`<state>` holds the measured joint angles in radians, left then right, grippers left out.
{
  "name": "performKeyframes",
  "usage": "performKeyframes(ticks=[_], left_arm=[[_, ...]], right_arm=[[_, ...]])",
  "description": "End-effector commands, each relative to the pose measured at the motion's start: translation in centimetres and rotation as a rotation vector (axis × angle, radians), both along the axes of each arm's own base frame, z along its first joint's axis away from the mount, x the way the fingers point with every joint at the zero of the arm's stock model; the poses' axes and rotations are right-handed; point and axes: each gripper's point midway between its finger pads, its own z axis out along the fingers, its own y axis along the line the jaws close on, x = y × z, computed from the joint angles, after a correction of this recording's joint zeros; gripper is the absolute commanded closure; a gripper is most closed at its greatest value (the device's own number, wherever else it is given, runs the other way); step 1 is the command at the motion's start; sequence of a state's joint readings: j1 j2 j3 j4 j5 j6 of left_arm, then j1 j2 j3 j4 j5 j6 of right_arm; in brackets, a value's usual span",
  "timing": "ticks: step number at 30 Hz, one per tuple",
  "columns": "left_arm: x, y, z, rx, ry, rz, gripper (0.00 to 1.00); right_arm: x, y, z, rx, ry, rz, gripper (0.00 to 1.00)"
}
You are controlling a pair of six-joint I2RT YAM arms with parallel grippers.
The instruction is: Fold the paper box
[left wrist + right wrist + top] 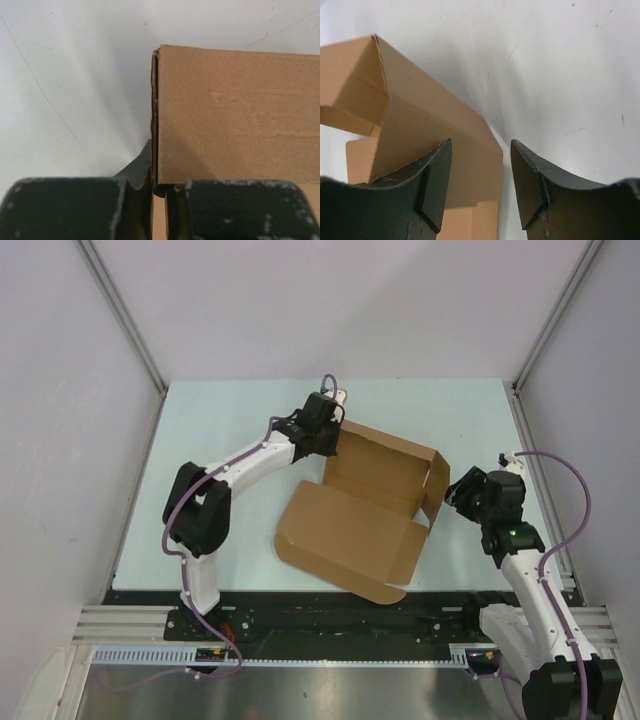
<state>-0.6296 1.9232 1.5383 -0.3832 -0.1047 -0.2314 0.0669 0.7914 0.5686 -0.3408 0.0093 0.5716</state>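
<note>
Plain brown cardboard box (370,510) at centre of worktop (215,430) — left fingers (225,210) pinch its far-left corner; right fingers (436,185) wide, just beside its right wall.

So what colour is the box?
Plain brown, with no markings. The box shows best in the top external view.

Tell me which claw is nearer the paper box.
Left. The left claw grips the paper box at its far-left wall corner; the right claw hangs open just beside the right wall.
</note>
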Motion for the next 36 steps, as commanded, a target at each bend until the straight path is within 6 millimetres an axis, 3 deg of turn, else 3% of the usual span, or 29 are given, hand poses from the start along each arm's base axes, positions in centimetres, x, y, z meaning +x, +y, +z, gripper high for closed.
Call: performKeyframes(ticks=[1, 11, 15, 22, 27, 36], left_arm=[[-7.4, 1.4, -8.0, 0.116, 0.398, -0.119, 1.00], [-7.4, 2.2, -9.0, 0.106, 0.410, -0.062, 1.00], [-7.0, 3.1, -8.9, 0.113, 0.405, -0.016, 1.00], [-6.1, 5.5, -8.0, 0.101, 0.388, 0.071, 1.00], [-5.8, 5.9, -7.3, 0.080, 0.373, 0.092, 1.00], [-5.6, 6.4, -7.4, 0.092, 0.344, 0.110, 1.00]], right_arm=[[1.2, -0.7, 4.1, -0.013, -0.147, -0.039, 0.44], [-1.0, -0.3, 6.7, -0.048, -0.208, -0.006, 0.40], [-1.6, 0.8, 8.4, -0.039, -0.262, 0.050, 0.32], [-0.8, 3.0, 6.8, -0.056, -0.197, 0.162, 0.31], [0.3, 4.4, 5.3, -0.107, -0.157, 0.196, 0.33], [1.3, 2.9, 7.0, -0.156, -0.223, 0.117, 0.34]])
